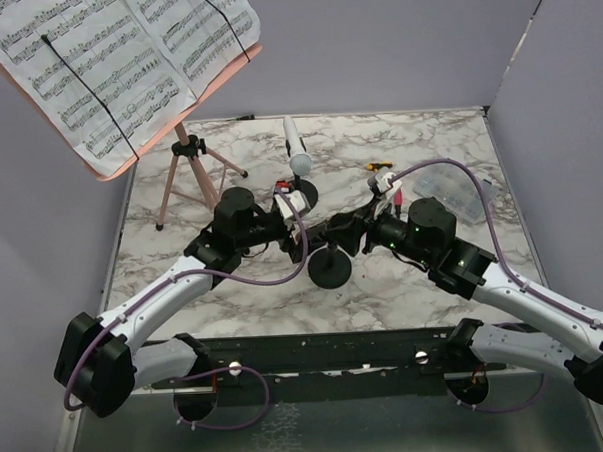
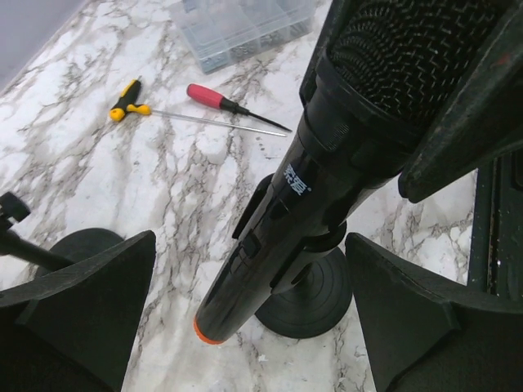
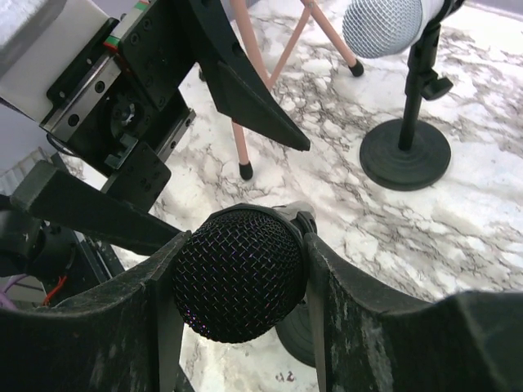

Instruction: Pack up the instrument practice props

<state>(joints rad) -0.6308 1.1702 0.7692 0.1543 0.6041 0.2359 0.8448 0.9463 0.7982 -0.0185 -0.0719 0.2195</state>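
In right pincer [image 3: 237,265] — black microphone [image 3: 237,290]

On the marble table [image 2: 106,188], a red-handled screwdriver [image 2: 214,97] lies just beside a yellow-and-black screwdriver [image 2: 127,100], near the clear compartment box [image 2: 237,28].

The right gripper [image 3: 243,265] presses both fingers against the mesh head of the black microphone [image 3: 237,286]. Above and left of that head, the left gripper [image 3: 245,192] stands spread wide. Beyond the head to the right, the white microphone [image 3: 384,24] sits in a black round-based holder [image 3: 406,153]. Straight beyond it, pink tripod legs [image 3: 245,122] stand on the marble table [image 3: 458,245].
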